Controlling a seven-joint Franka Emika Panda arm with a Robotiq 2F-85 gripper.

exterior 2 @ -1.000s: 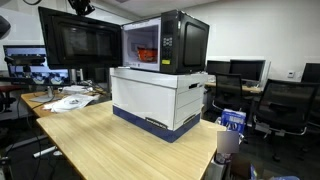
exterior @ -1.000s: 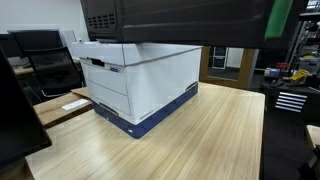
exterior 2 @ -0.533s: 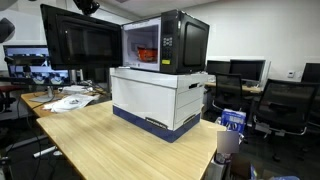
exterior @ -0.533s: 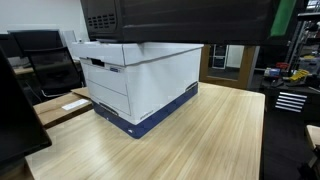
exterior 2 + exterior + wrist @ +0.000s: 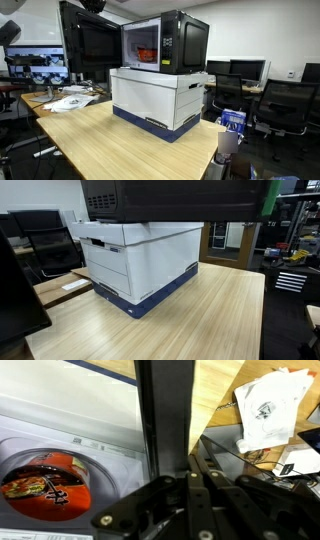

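Wrist view: end effector (image 5: 190, 488) pressed together, aligned with open microwave door (image 5: 165, 410) edge; red bowl (image 5: 40, 478) inside.

microwave (image 5: 185, 42) on box (image 5: 155, 95) | door (image 5: 90, 50) swung open | table (image 5: 100, 145) beneath

1. In an exterior view you look from low, near table (image 5: 215, 320) height, close to the white box (image 5: 140, 265); the microwave (image 5: 170, 195) above is cropped.
2. In an exterior view you stand farther back, off a table corner (image 5: 110, 140), and see both whole.
3. Your wrist view looks past the gripper (image 5: 190, 485), very close to the microwave's door edge.
4. Both exterior views share box, microwave and tabletop.
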